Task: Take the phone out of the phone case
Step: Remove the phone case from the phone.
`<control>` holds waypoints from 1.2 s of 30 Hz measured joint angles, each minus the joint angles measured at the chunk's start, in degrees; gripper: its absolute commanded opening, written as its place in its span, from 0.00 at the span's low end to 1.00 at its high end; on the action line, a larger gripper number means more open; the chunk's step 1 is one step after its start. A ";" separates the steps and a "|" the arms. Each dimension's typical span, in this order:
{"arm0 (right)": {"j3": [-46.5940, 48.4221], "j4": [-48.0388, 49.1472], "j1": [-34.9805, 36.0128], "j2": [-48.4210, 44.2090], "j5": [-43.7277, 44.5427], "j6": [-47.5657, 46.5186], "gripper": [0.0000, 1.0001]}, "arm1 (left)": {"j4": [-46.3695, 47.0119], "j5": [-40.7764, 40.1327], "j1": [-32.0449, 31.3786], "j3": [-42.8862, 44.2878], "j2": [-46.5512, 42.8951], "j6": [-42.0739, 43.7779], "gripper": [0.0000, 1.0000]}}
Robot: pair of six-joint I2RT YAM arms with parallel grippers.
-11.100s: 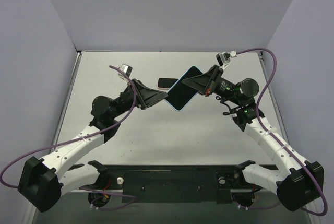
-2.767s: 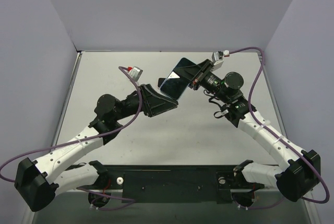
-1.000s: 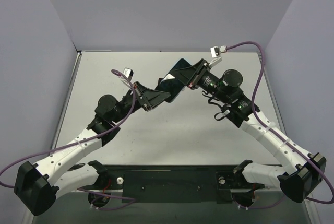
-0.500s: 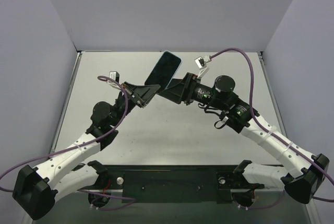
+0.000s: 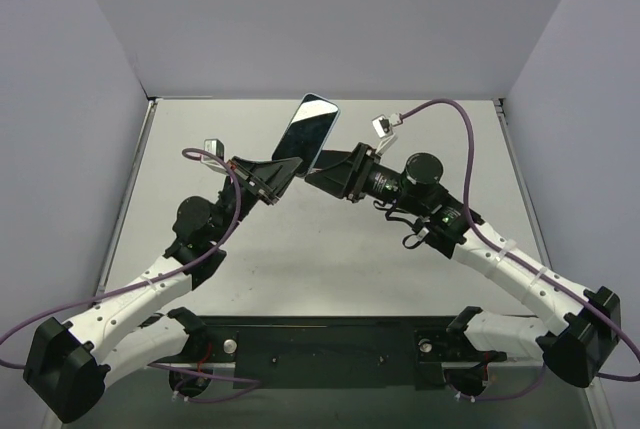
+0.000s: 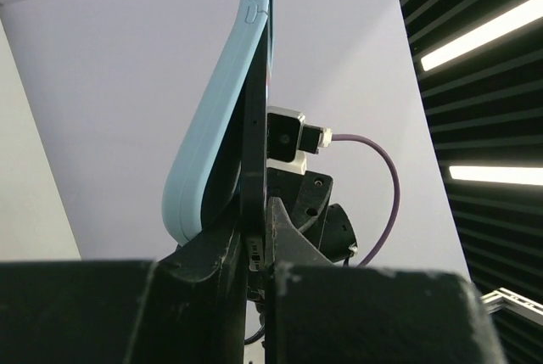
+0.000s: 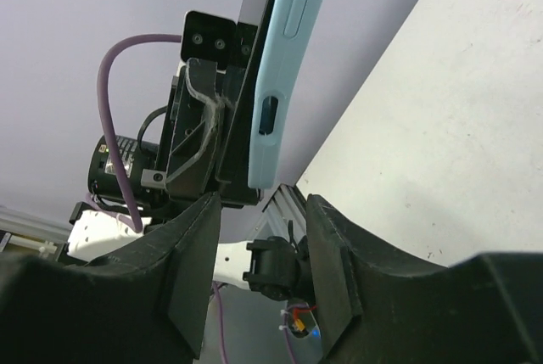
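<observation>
The phone (image 5: 307, 129), dark screen showing, sits in a light blue case and is held up tilted above the table. My left gripper (image 5: 283, 167) is shut on its lower end. In the left wrist view the case (image 6: 212, 169) and the phone's dark edge (image 6: 255, 126) stand edge-on between my fingers (image 6: 212, 271). My right gripper (image 5: 322, 171) is open just right of the phone's lower end and holds nothing. In the right wrist view the case (image 7: 288, 58) hangs beyond my open gripper (image 7: 259, 237), with the left gripper's black fingers (image 7: 199, 126) clamped on it.
The grey table (image 5: 330, 259) lies below both arms, with lilac walls (image 5: 80, 99) on three sides. A black mounting rail (image 5: 330, 344) runs along the near edge. Purple cables (image 5: 470, 129) loop off both wrists.
A second ago both grippers were at the phone, further right. The left gripper has since moved it left; the right gripper has come off and followed, staying beside it.
</observation>
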 measured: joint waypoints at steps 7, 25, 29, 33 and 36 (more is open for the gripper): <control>-0.07 3.15 0.04 1.73 0.33 1.46 0.17 | 0.46 -0.15 0.00 -1.25 -0.33 -2.12 0.00; 1.16 1.97 3.06 4.28 6.38 -0.90 0.25 | 1.77 -1.29 -0.33 -2.14 -0.33 -4.94 0.00; 1.33 2.82 3.37 5.40 7.23 -0.83 0.17 | 2.14 -1.57 -0.33 -2.51 -0.33 -5.18 0.00; 1.36 4.04 3.48 6.38 7.56 -0.44 0.00 | 2.45 -2.54 -0.31 -3.15 -0.33 -6.10 0.00; 1.36 3.34 3.72 6.64 8.90 -0.66 0.00 | 3.28 -2.56 -0.33 -3.54 -0.44 -6.51 0.00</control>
